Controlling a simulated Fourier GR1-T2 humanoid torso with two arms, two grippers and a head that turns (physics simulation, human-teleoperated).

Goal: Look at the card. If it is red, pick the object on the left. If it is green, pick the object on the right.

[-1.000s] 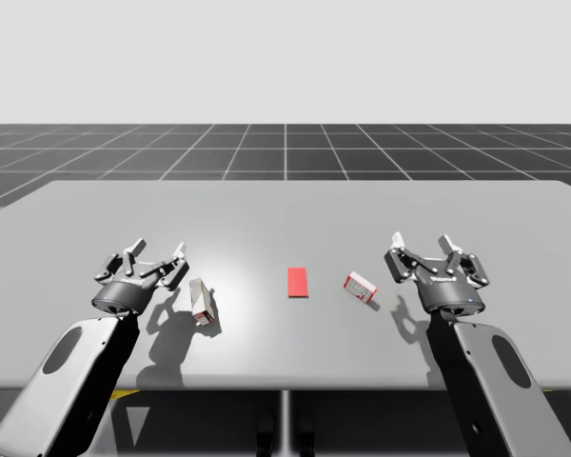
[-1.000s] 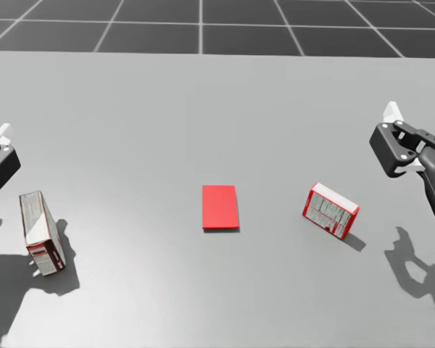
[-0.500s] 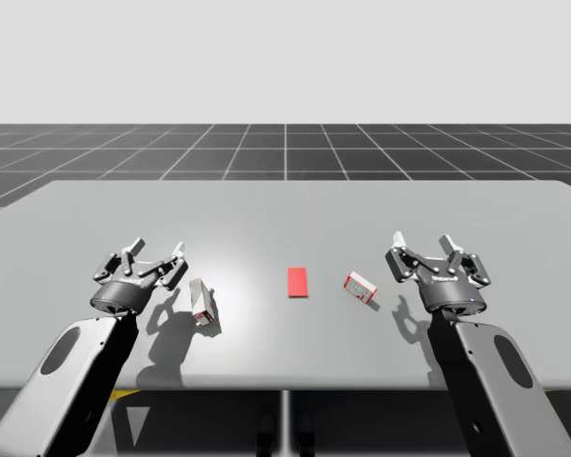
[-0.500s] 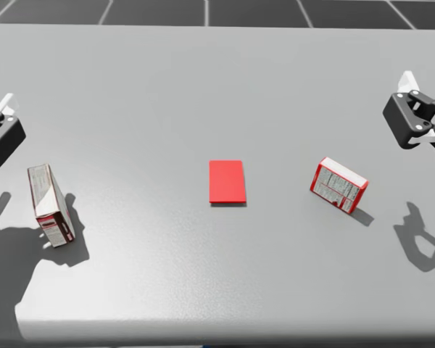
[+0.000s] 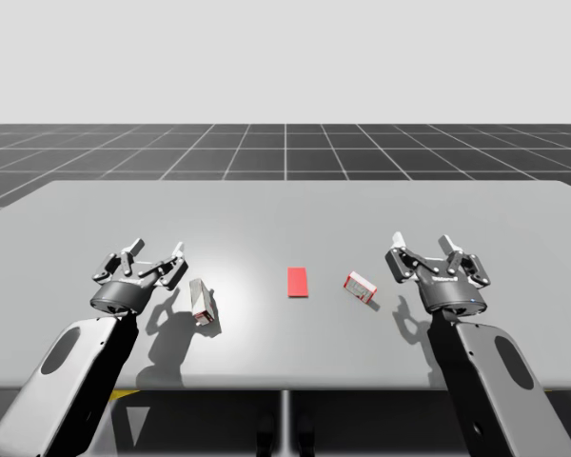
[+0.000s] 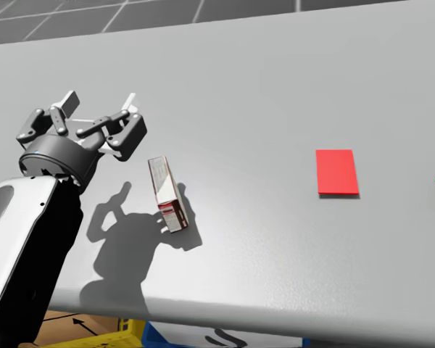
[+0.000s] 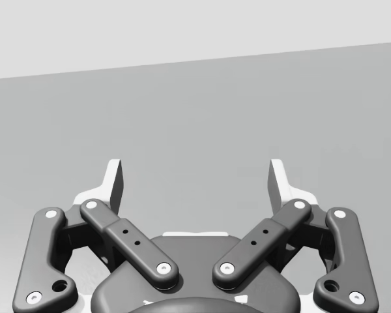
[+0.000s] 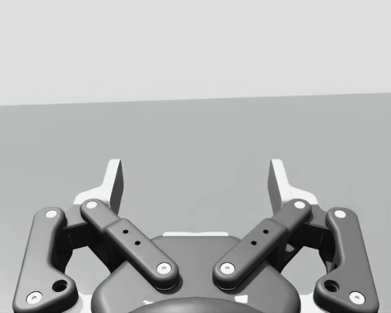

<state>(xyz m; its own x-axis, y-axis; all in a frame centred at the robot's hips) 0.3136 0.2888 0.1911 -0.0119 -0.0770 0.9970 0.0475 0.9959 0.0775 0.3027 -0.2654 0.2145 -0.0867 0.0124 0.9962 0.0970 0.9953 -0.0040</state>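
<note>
Left claw (image 5: 155, 255) spread wide, empty, just beside left box (image 5: 202, 302), right claw (image 5: 423, 249) equally wide, empty, near right box (image 5: 361, 287)

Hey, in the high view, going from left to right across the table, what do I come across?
In order: left pincer, open → tall white-and-red box, standing upright → red card, lying flat → small red-edged box → right pincer, open.

My head has turned left; its view now takes in my left pincer (image 6: 100, 101) near the red-and-white box (image 6: 165, 194)
</note>
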